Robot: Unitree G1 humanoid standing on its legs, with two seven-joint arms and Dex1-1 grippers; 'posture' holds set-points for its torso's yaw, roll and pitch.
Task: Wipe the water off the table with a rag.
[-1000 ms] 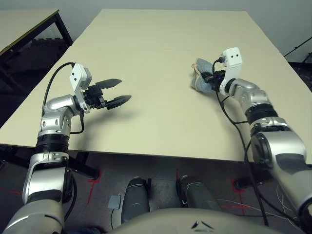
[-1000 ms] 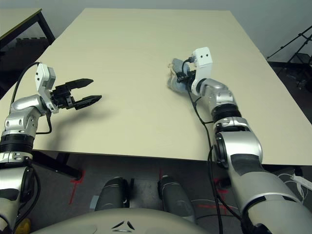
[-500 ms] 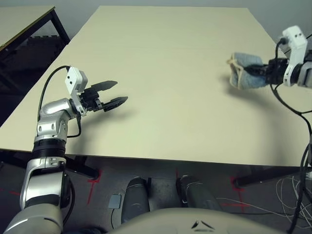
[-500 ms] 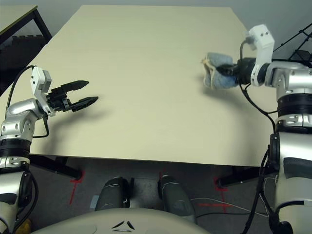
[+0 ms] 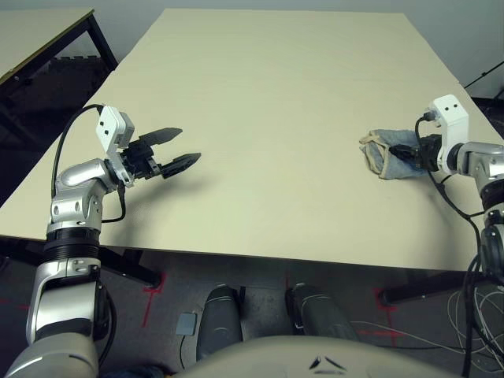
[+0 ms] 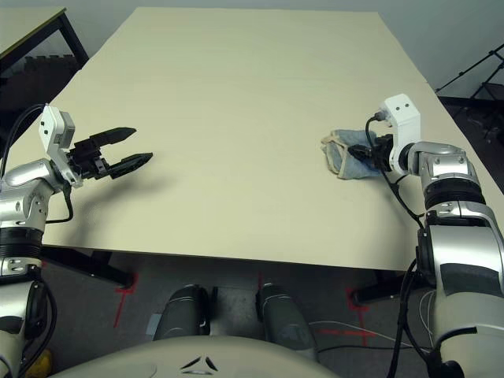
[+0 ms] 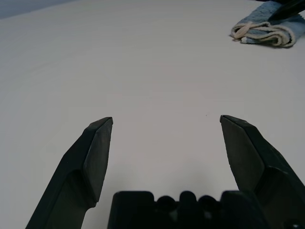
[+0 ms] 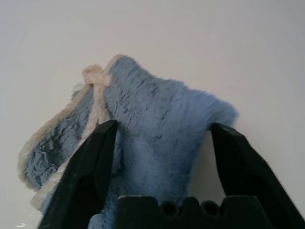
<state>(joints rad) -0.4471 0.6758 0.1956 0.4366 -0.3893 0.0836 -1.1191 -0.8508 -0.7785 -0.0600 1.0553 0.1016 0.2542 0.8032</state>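
The rag (image 6: 349, 157) lies crumpled on the bench (image 5: 268, 102) near its right edge. I see my right pincer (image 8: 159, 138) with fingers spread wide to either side of the blue cloth, not clamped on it. My left pincer (image 5: 175, 148), well apart at the bench's left side, hovers level with its fingers (image 7: 95, 152) parted over bare surface.

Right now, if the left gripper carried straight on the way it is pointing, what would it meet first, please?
Probably bare table; the left gripper points across it, and the rag lies off to one side of that line, though depth is uncertain.
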